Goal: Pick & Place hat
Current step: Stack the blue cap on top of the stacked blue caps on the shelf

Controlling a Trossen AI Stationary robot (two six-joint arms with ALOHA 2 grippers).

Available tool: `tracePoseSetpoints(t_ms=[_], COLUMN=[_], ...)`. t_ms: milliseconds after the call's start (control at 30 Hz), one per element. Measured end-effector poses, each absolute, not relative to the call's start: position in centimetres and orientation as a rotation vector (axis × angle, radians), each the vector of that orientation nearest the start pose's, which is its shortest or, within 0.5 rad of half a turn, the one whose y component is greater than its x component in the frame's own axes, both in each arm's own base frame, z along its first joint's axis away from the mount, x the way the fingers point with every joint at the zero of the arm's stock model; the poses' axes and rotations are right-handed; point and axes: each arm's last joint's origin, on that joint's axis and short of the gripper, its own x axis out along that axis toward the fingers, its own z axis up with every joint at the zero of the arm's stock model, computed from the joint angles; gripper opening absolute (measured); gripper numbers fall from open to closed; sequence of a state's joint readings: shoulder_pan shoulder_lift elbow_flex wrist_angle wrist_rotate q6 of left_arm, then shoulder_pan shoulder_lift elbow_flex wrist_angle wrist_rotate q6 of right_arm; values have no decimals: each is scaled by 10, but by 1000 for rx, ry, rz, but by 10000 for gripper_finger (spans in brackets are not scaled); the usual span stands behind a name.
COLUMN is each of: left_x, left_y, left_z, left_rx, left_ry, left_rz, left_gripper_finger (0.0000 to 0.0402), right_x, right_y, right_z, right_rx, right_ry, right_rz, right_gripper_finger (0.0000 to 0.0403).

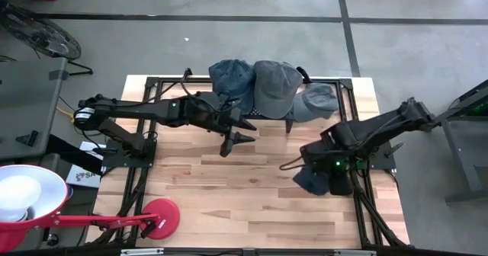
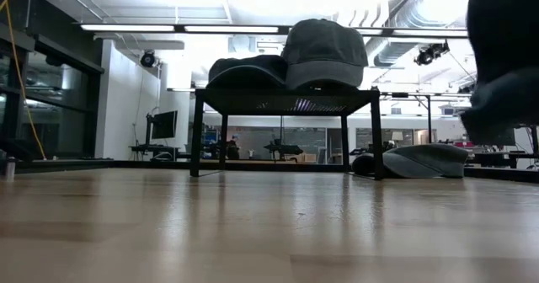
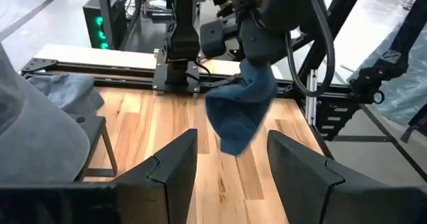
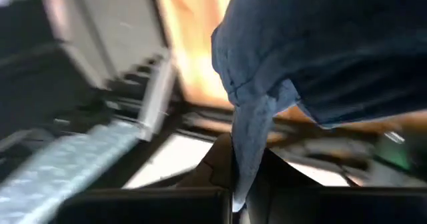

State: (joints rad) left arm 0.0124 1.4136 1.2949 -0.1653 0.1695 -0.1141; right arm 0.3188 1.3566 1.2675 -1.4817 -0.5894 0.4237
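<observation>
holding two hats [image 1: 259,84] (one overlapping), rack [image 2: 282,106] stands on table [image 1: 229,187].

Readable text: none legible anywhere in these views.
White card [image 1: 82,175] on the floor, well off to the outer side of the left end effector [image 1: 235,132]: dark marks printed there, too small to read.
Hats on the rack [image 2: 324,54]: no logo or lettering to be made out.
Hat [image 3: 241,114] hanging from the right end effector [image 1: 324,181]: plain blue cloth, no label seen.
Surface [image 1: 229,187]: bare wood, no markings.
</observation>
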Motion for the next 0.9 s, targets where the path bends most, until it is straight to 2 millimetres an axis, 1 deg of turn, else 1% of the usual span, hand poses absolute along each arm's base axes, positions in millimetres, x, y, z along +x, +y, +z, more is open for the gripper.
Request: tracePoseSetpoints(t_ms=[133,233,367,467,567,700,833,900], left_x=[321,321,321,321,321,321,322,323], left_y=[-1,-1,-1,-1,-1,-1,2,3], left_z=[368,368,368,368,368,367,369,373], left_rx=[-160,-165,-171,-199,-235,-238,-218,-201], left_ry=[295,296,296,298,301,306,277,232], left_rz=[-136,-137,-136,-129,-122,-119,-23,-14], left_gripper_finger=[179,179,179,179,179,179,179,179], right_x=[195,196,196,199,203,212,218,219], right_y=[85,87,90,90,89,89,90,89], right_z=[301,298,297,302,314,339,364,373], right_rx=[395,283,174,113,45,-23,-65,-87], right_ry=[1801,1784,1753,1702,1612,1443,1286,1231], right_rz=[266,218,212,191,160,158,162,151], right_gripper_finger=[3,3,3,3,3,3,3,3])
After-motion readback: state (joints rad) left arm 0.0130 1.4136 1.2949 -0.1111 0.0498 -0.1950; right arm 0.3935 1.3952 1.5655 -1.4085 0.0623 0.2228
